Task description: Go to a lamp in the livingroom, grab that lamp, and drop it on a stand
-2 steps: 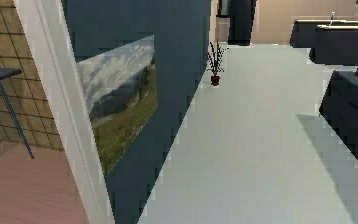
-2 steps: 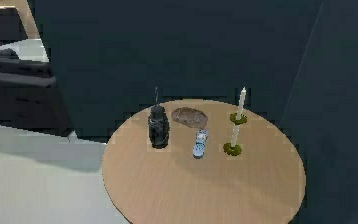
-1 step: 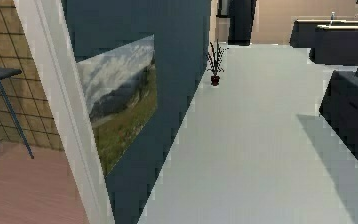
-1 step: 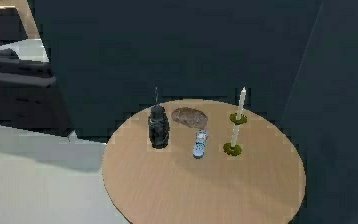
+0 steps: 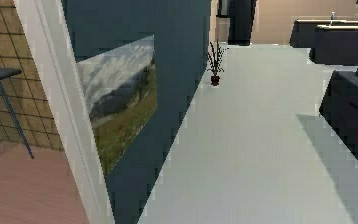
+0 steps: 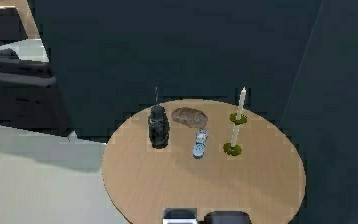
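a round surface [image 6: 277, 190] carried a dark bottle [image 6: 159, 127] and candle [image 6: 241, 98]; the claw's [image 6: 192, 216] spread and load couldn't be told.

A candlestick [image 6: 237, 128] is standing on the table [image 6: 137, 182], right of a bottle [image 6: 159, 128]. A plant [image 5: 215, 62] is standing by the wall [image 5: 177, 40].

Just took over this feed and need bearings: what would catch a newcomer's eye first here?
The large landscape painting on the dark blue wall, at the forward view's left. Then the round wooden table in the arm side view, with a white candle toward its right and a dark bottle-like thing left of it.
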You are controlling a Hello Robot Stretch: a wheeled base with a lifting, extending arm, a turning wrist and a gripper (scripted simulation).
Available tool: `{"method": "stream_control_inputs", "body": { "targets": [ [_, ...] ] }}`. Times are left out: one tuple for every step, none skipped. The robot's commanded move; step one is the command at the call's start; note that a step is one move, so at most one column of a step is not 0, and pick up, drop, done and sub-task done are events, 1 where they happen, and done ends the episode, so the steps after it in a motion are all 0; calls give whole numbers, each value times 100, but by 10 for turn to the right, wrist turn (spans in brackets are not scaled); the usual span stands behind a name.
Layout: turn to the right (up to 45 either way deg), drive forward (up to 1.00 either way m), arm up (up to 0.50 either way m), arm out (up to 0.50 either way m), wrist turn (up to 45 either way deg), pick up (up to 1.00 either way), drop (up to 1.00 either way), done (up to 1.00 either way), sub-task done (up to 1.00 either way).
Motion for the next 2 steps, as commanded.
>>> {"method": "stream_control_inputs", "body": {
  "targets": [
    [0, 0, 0, 50, 0, 0, 0, 0, 0],
    [0, 0, 0, 0, 450, 0, 0, 0, 0]
  ]
}}
